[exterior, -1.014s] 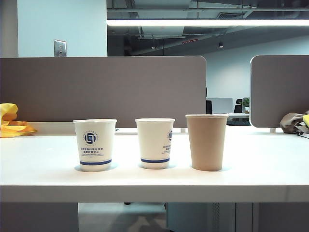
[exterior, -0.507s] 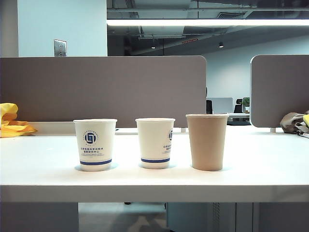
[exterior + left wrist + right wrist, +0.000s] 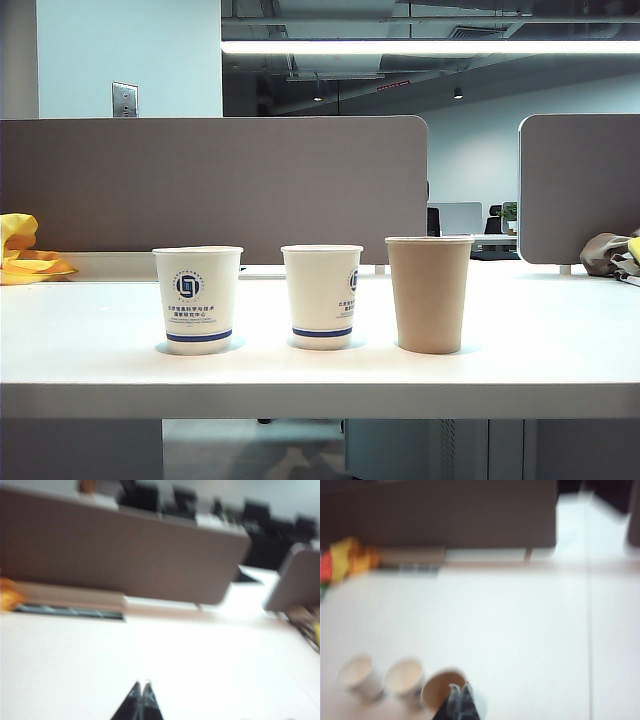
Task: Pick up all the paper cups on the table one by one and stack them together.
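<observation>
Three paper cups stand upright in a row near the front edge of the white table (image 3: pixel 560 330). A white cup with a blue logo (image 3: pixel 197 298) is leftmost, a second white cup (image 3: pixel 321 295) is in the middle, and a taller plain brown cup (image 3: pixel 429 293) is on the right. Neither arm shows in the exterior view. The blurred right wrist view looks down on the two white cups (image 3: pixel 356 676) (image 3: pixel 404 678) and the brown cup (image 3: pixel 439 692), with my right gripper (image 3: pixel 460 685) shut and empty above the brown cup's rim. My left gripper (image 3: pixel 141 684) is shut over bare table, no cup in its view.
Grey-brown partition panels (image 3: pixel 215 180) back the table, with a gap on the right before another panel (image 3: pixel 580 185). A yellow cloth (image 3: pixel 22 255) lies at the far left, and a grey-and-yellow bundle (image 3: pixel 612 255) at the far right.
</observation>
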